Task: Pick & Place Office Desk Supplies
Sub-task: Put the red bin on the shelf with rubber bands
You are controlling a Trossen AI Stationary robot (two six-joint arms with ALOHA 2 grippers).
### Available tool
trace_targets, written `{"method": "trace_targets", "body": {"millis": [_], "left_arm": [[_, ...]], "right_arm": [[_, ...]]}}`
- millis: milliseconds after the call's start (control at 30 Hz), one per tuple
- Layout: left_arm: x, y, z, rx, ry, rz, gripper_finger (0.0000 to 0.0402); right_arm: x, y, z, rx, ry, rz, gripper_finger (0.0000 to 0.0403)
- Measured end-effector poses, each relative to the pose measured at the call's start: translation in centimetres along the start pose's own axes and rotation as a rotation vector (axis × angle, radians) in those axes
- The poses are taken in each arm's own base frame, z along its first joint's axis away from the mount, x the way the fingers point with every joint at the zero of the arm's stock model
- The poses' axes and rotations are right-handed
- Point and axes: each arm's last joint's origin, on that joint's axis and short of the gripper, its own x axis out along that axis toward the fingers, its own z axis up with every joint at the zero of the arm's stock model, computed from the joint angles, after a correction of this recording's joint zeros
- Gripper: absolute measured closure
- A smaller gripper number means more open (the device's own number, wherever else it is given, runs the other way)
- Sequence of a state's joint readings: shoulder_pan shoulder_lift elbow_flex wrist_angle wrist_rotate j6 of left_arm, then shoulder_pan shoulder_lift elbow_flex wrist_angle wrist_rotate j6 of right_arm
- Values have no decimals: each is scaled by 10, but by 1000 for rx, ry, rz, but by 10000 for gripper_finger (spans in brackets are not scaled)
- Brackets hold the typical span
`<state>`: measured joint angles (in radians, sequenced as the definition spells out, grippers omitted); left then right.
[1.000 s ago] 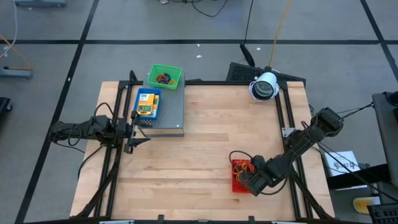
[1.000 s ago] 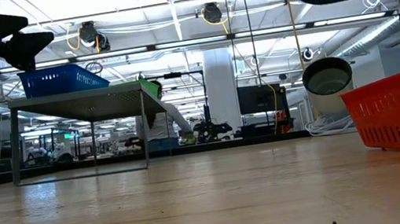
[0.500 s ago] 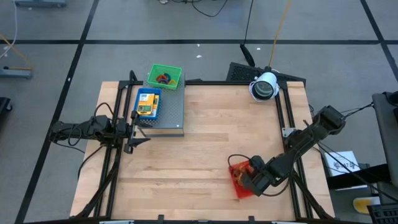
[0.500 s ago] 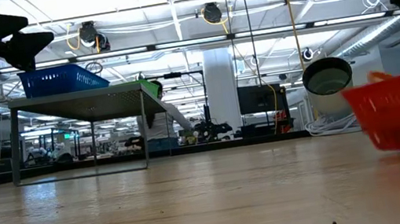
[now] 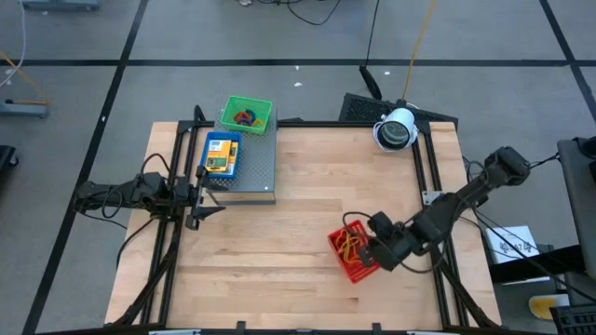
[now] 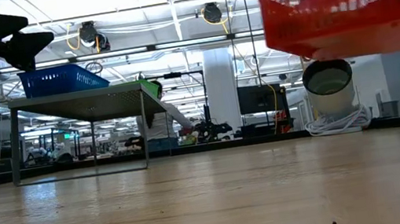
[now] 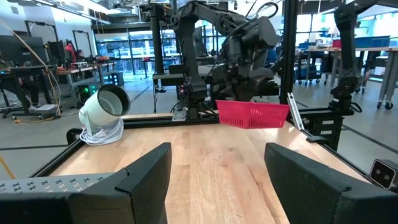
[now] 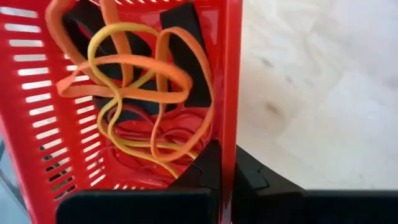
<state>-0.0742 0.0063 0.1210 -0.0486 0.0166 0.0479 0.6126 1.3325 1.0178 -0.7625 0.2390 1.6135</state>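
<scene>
No text, label, brand, number or sign can be read in any view. The yellow-orange packet (image 5: 221,154) on the grey perforated box (image 5: 253,166), at about ten o'clock on the table, bears dark marks too small to make out. The white sheet (image 5: 510,244) off the table at four o'clock carries dark print, equally illegible.

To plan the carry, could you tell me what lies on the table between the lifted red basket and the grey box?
Nothing: in the high view only bare wood lies between the red basket and the grey box.
</scene>
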Motion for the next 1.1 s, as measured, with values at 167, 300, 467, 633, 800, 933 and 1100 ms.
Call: {"method": "trace_targets", "body": {"millis": [167,300,467,633,800,933,1100], "left_arm": [[0,0,0,0,0,0,133],[0,0,0,0,0,0,133],[0,0,0,0,0,0,133],[0,0,0,0,0,0,133],[0,0,0,0,0,0,133],[0,0,0,0,0,0,133],[0,0,0,0,0,0,133]], "right_arm": [[-2,6,24,-23,-35,10,402],[-9,15,51,-9,-82,32,402],[-15,37,90,-56,-201,23,402],[-16,69,133,-129,-252,-2,403],[-18,106,174,-185,-304,9,403],[-19,129,204,-205,-287,-16,403],[-17,150,235,-194,-280,-25,403]]}}
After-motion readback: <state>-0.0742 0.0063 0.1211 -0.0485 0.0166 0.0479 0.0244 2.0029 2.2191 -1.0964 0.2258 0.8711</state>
